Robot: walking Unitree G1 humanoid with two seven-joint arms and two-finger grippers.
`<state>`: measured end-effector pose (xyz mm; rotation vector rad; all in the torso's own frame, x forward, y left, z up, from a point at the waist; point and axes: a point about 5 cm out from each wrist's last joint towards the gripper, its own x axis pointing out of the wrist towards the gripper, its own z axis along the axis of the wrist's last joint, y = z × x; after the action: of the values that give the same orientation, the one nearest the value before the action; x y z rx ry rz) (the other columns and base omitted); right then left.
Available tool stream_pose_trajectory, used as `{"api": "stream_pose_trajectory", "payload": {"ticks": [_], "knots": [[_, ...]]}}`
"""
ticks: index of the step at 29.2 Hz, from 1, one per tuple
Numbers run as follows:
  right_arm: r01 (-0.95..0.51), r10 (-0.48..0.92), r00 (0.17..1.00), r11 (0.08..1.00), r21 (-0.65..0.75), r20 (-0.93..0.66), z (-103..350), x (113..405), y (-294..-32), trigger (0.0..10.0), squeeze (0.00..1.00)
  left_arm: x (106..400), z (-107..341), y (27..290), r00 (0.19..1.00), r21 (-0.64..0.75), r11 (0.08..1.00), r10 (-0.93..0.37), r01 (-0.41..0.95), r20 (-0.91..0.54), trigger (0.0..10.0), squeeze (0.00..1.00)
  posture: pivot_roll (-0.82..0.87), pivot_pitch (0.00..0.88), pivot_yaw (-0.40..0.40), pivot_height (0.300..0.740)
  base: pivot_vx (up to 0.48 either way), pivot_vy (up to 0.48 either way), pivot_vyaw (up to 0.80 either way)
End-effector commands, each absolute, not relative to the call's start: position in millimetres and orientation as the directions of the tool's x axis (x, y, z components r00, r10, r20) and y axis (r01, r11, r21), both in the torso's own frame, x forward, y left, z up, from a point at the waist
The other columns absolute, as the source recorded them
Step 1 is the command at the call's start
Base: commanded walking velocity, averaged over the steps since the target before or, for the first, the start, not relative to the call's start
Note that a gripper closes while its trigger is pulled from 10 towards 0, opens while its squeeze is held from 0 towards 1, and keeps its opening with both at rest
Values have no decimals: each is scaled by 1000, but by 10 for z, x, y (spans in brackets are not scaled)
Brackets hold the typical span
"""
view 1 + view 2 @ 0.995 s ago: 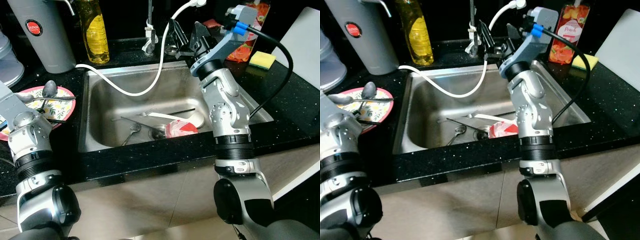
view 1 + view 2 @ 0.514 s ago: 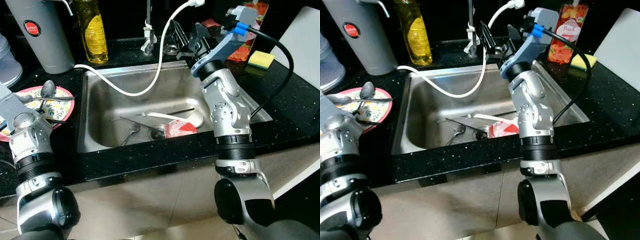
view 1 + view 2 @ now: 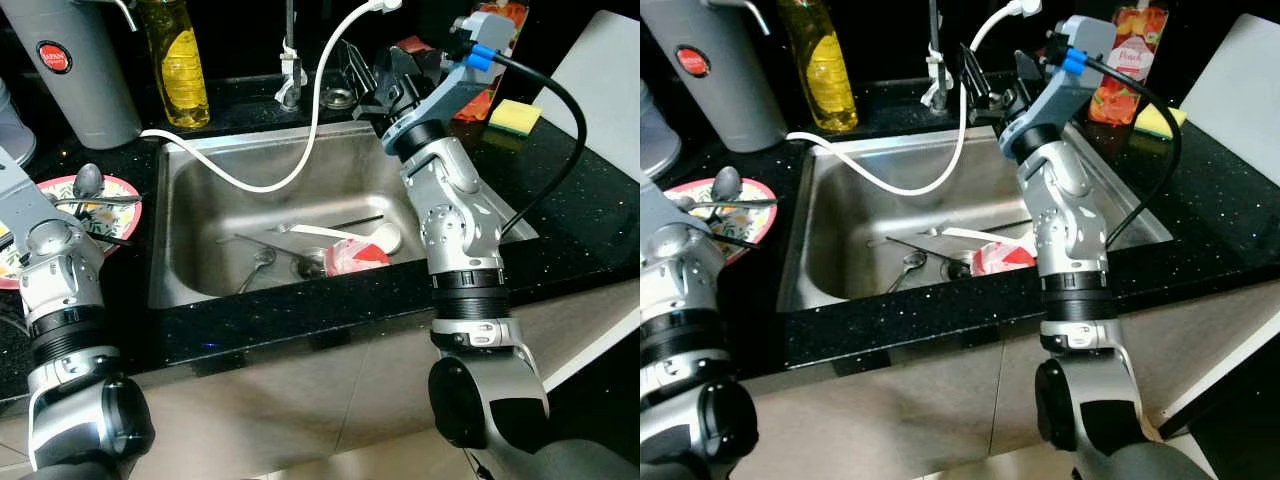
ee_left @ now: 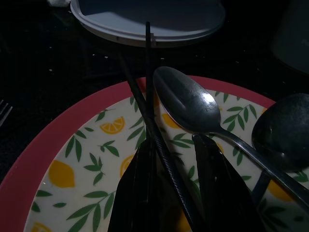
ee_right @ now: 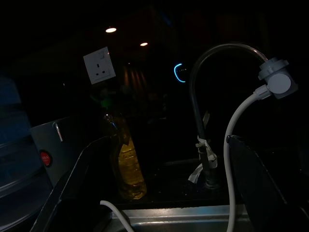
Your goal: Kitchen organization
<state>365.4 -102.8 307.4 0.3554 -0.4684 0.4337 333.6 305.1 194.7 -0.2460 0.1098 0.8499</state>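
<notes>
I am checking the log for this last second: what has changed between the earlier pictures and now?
Almost nothing. The whole head view has shifted slightly, so the camera moved, not the things. The right gripper stays raised and open over the back rim of the sink, near the faucet. The left gripper stays open over the lemon plate with its spoons. The cutlery in the sink lies as before.

Brushed steel sink (image 3: 200,200) — glossy speckled black counter (image 3: 560,190) — shiny metal spoon (image 4: 193,108).
</notes>
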Motion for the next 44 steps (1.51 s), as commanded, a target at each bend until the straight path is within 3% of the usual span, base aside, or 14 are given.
{"api": "stream_pose_trajectory", "payload": {"ticks": [1,5,6,7,11,12,16,23,25,26,31,32,39,44], "knots": [[-484,316,798,843,234,513,3114,3635,-1028,10000,0,3317,1925,3103,653,-129,640,738,-757,-171,0,0,180,0,34,740,0,0,0],[-484,316,797,843,233,514,3116,3635,-1029,10000,0,3336,2058,3061,674,-122,664,734,-738,-82,0,0,180,0,34,740,0,0,0],[-485,317,797,843,232,514,3116,3636,-1029,10000,0,3361,2205,2978,702,-139,694,712,-706,-8,8824,0,179,0,35,740,0,0,0],[-486,318,796,843,231,514,3116,3636,-1029,10000,0,3411,2401,2801,765,-180,765,638,-619,82,10000,0,179,0,35,740,0,0,0],[-487,319,795,842,230,515,3118,3636,-1026,10000,0,3464,2717,2441,862,-255,881,454,-398,224,10000,0,179,0,35,740,0,0,0],[-490,321,793,841,229,517,3121,3637,-1015,10000,0,3486,2893,2019,934,-287,950,210,-124,290,10000,0,179,0,39,740,0,0,0],[-491,322,792,840,229,519,3122,3639,-1005,10000,0,3482,2859,1543,961,-275,948,-89,162,260,10000,0,177,0,41,740,0,0,0],[-487,316,790,844,225,526,3136,3631,-1018,10000,0,3488,2387,1140,947,3,949,-316,316,51,10000,0,160,0,53,740,0,0,0],[-482,309,791,846,227,528,3141,3629,-1037,10000,0,3505,2289,1140,955,51,954,-295,294,14,10000,106,160,0,53,740,0,0,0],[-476,303,793,849,229,529,3143,3626,-1049,10000,0,3516,2226,1159,960,83,957,-280,279,-3,10000,1000,149,0,62,740,0,0,0],[-459,288,801,858,231,524,3100,3595,-1097,10000,0,3354,2751,1216,884,20,960,-264,278,385,10000,1000,143,0,72,740,0,0,0],[-453,281,806,859,236,521,3095,3597,-1107,10000,0,3328,2877,1295,868,1,974,-204,228,453,10000,0,143,0,72,740,0,0,0],[-468,301,806,851,238,510,3057,3587,-1051,10000,0,3301,2946,1682,882,13,999,23,-33,471,10000,0,170,0,62,740,0,0,0],[-459,289,810,853,246,510,3061,3612,-1074,10000,0,3301,2365,2381,912,120,908,385,-402,144,10000,0,175,0,53,740,0,0,0]]}}
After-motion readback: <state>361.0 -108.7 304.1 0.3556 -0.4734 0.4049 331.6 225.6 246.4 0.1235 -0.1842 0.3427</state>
